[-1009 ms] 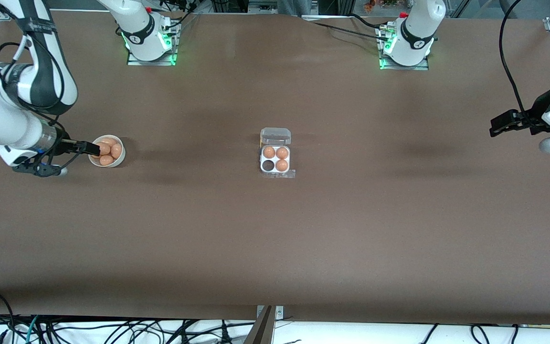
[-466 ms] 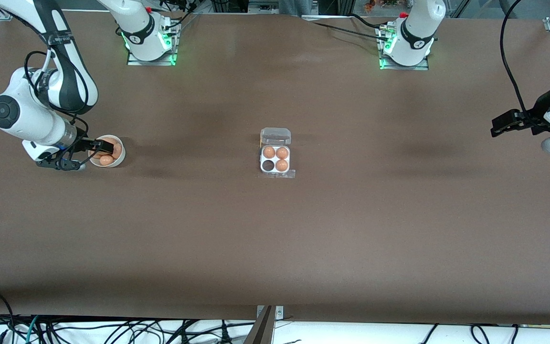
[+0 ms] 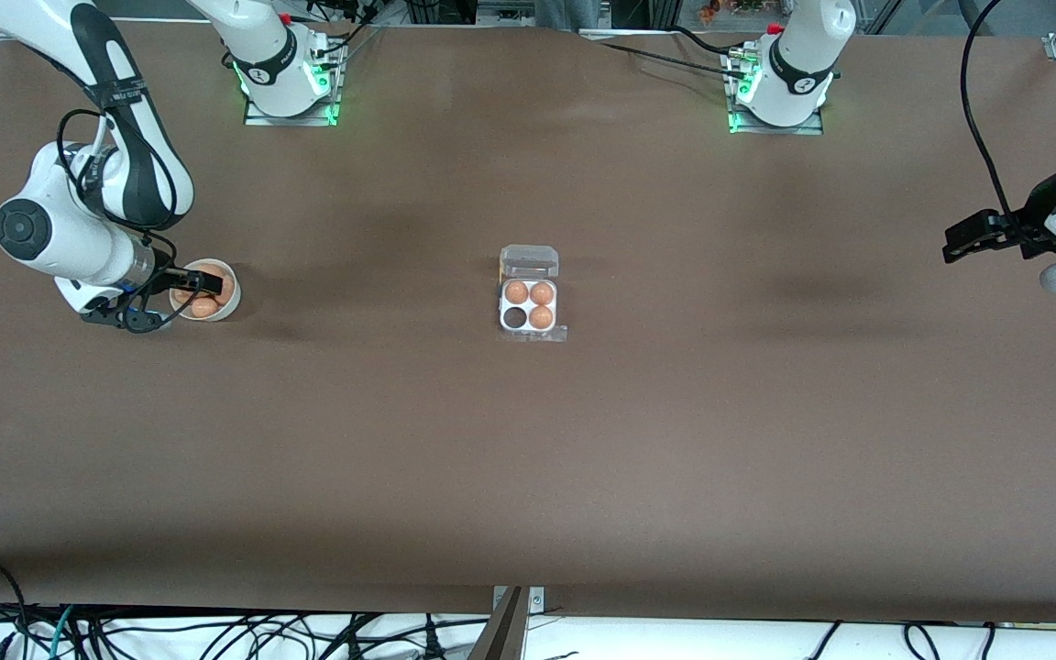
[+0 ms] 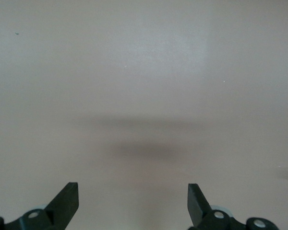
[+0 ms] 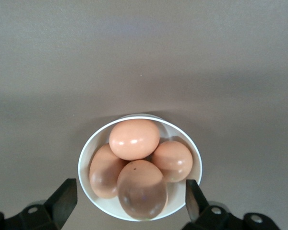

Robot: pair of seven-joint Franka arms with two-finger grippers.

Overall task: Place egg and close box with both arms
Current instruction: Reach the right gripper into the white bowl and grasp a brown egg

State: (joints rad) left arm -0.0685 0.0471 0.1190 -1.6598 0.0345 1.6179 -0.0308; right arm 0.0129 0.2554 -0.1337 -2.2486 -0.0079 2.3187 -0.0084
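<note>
I see right gripper (image 3: 201, 286) spread above round white bowl (image 5: 89, 155) of brown eggs (image 5: 134, 139) | left gripper (image 3: 961, 242) spread, waiting at table's (image 3: 528, 458) left-arm edge | clear-lidded four-cell white carton (image 3: 529, 306) mid-table, lid up

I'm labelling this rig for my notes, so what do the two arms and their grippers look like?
Both arms are glossy white with black joint bands. Their round bases sit on metal plates lit green, each with a small red part above. Loose black cables run along the links. The right gripper and the left gripper are black, each with two flat, wedge-shaped fingers.
</note>
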